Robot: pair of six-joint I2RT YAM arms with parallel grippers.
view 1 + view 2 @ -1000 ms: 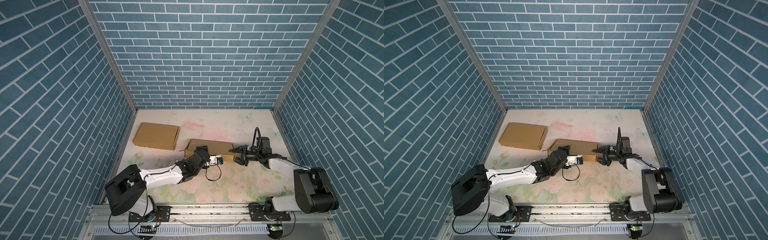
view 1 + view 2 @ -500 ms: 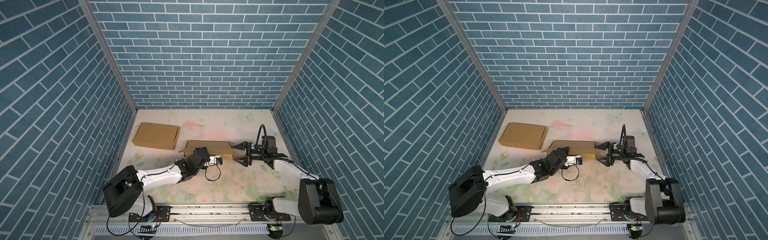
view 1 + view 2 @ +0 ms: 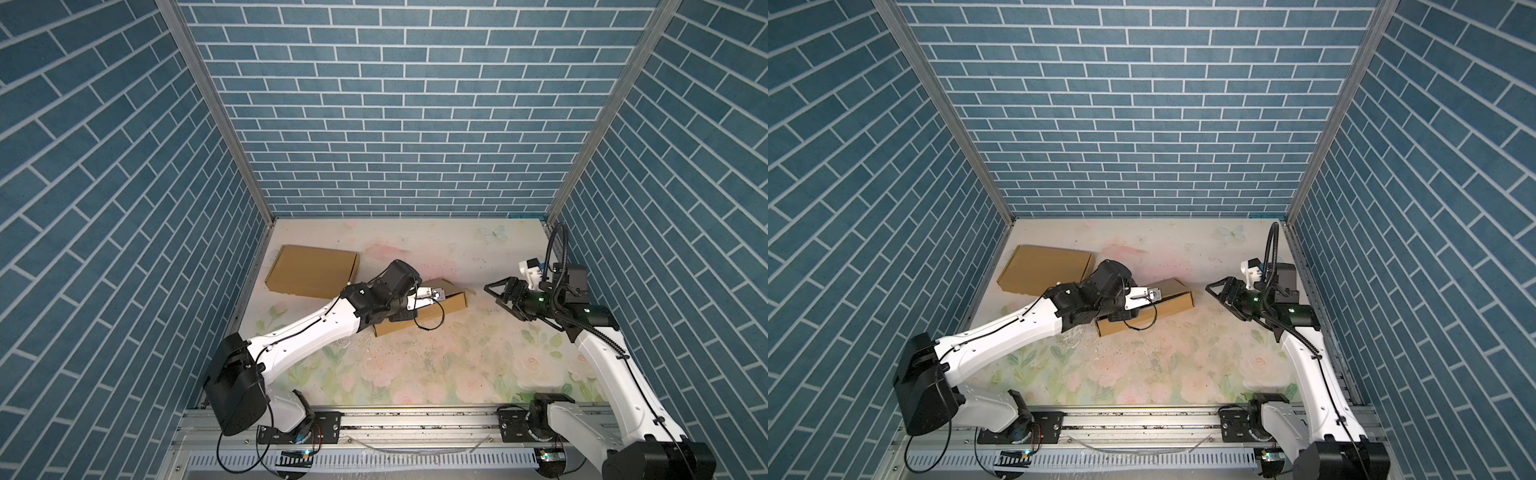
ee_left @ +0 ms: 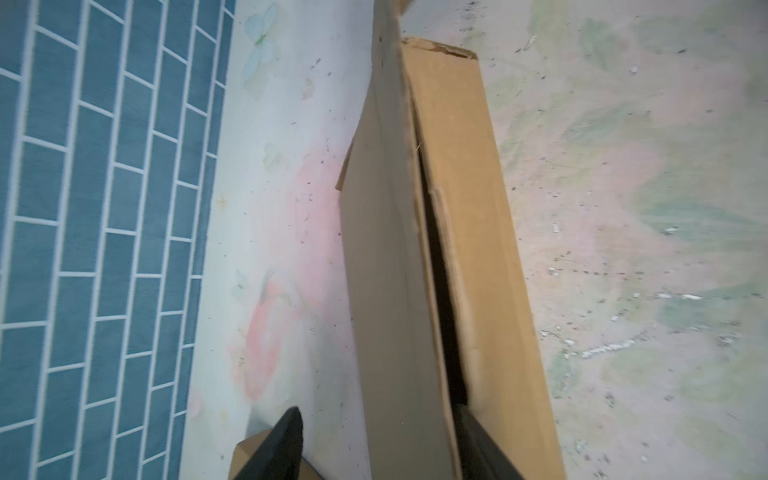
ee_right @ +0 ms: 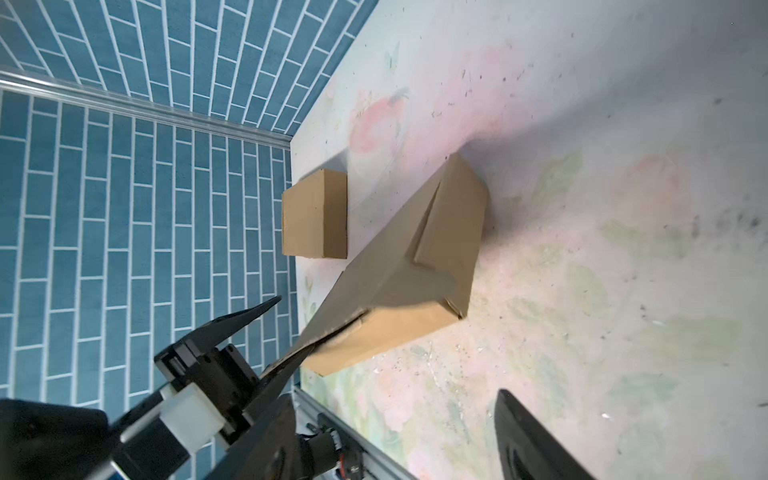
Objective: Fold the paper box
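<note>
Between the jaws of the left claw (image 4: pixel 376 415), half open, sits the ajar lid (image 4: pixel 386 249) of the paper box (image 3: pixel 451 303), unpinched. The right claw (image 3: pixel 500 301) hangs wide open and empty, the box well beyond its tips. Closing the lid seems in hand; next, press it flat.

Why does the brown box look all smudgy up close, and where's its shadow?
In the left wrist view the paper box looks soft and smeary, with a dark slit running along it; in the right wrist view it throws a grey shadow on the table beside it; in both top views everything looks sharp and evenly lit.
</note>
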